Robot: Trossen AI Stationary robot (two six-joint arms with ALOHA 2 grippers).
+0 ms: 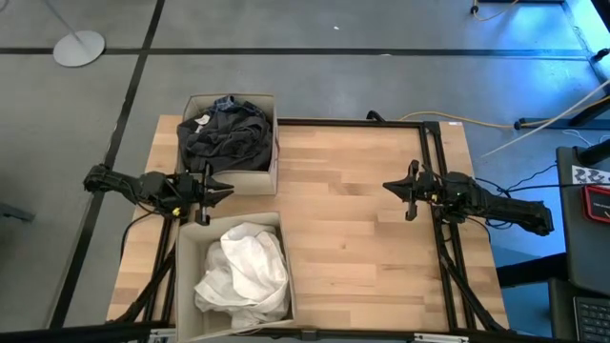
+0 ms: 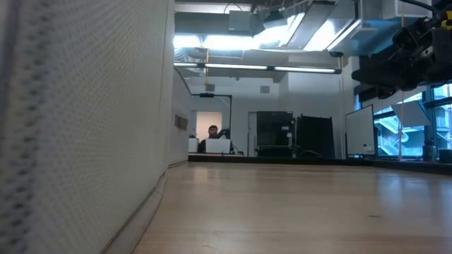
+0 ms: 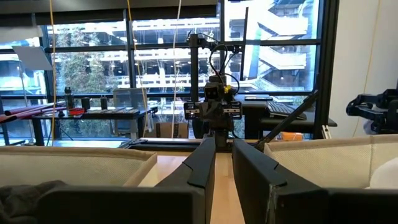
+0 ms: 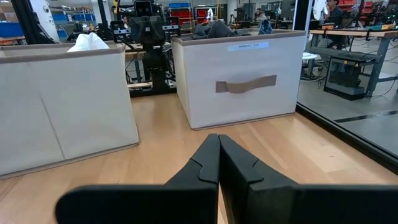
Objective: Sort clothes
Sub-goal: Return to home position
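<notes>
Now we see the wooden table [image 1: 362,219] with two beige fabric boxes on its left side. The far box [image 1: 229,96] holds the dark clothes [image 1: 224,141], a grey heap filling it. The near box [image 1: 181,257] holds the white clothes [image 1: 243,272], crumpled and reaching just above its rim. The left gripper [image 1: 227,191] hangs over the gap between the two boxes, its jaws a narrow slit apart and gripping nothing. The right gripper [image 1: 388,186] sits over the table's right side, well apart from both boxes, with its jaws pressed together and empty.
</notes>
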